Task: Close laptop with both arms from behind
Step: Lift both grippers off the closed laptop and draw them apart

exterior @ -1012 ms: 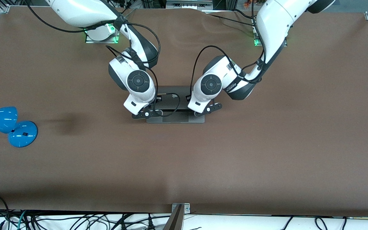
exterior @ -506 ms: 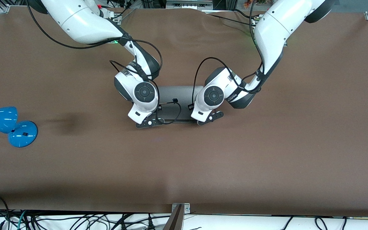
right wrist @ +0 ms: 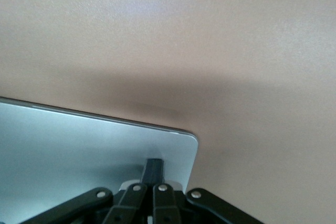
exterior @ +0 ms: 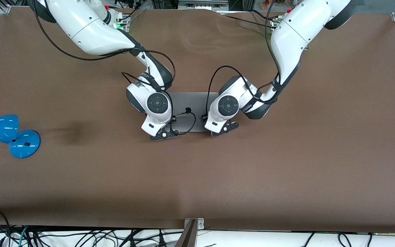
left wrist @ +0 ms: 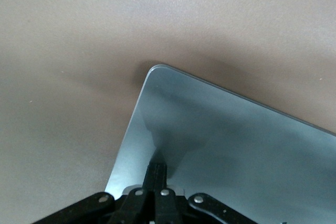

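Laptop lies apparently shut on the worktop; left hand and right hand, fingers pinched together, press its lid.

Slim grey laptop, lid down and seemingly shut flat, mid-table beneath both arms' wrists.

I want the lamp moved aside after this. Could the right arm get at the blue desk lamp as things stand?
Probably yes, once it lets go of its work. The right claw, shut, rests on the laptop lid, and only bare table lies between it and the blue desk lamp at the right arm's end.
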Controlling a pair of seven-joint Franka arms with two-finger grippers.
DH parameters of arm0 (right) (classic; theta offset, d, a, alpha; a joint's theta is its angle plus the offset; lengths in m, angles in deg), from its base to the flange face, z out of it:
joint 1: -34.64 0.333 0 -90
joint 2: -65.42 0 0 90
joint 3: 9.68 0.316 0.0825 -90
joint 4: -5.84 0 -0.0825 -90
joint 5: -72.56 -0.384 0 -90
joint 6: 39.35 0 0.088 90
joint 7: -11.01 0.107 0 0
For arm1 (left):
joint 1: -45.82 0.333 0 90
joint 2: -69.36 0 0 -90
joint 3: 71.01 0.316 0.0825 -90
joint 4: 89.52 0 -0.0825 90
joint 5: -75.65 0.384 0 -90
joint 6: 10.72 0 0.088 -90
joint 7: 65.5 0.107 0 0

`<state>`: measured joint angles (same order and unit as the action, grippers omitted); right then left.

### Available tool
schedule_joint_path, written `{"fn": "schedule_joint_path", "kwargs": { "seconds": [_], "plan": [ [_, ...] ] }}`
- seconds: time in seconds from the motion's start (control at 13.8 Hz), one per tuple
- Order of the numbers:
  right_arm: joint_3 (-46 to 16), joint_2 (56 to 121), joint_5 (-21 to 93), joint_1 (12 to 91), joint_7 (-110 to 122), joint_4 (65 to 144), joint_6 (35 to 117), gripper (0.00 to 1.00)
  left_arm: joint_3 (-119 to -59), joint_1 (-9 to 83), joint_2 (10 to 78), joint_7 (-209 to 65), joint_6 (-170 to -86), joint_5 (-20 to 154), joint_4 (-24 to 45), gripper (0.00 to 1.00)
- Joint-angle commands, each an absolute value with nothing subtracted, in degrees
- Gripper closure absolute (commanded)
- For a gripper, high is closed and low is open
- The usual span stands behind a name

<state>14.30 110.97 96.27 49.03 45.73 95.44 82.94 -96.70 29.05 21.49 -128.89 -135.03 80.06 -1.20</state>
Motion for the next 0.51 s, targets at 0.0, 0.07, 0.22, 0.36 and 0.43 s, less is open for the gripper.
{"fn": "schedule_joint_path", "kwargs": {
  "seconds": [0.0,0.07,0.22,0.36,0.43],
  "plan": [
    [14.8,113.3,94.8,48.0,44.4,90.8,81.0,0.29,-96.1,28.2,19.1,-130.3,-136.4,82.2,-2.8,1.0],
    [15.0,112.7,94.8,47.5,44.1,90.0,79.4,0.0,-96.1,28.2,19.1,-130.3,-136.3,82.2,-2.8,1.0],
    [15.0,110.3,94.4,46.2,38.3,89.8,76.7,0.0,-96.1,28.9,19.7,-130.1,-136.3,82.3,-2.9,0.49],
    [15.0,108.1,91.7,44.1,34.7,89.6,73.9,0.0,-96.2,30.0,22.0,-129.3,-135.4,82.3,-2.2,0.0],
    [14.9,107.0,90.2,43.3,33.4,89.6,73.0,0.0,-96.2,30.1,23.8,-129.5,-133.9,82.2,-2.1,0.0]
  ]
}}
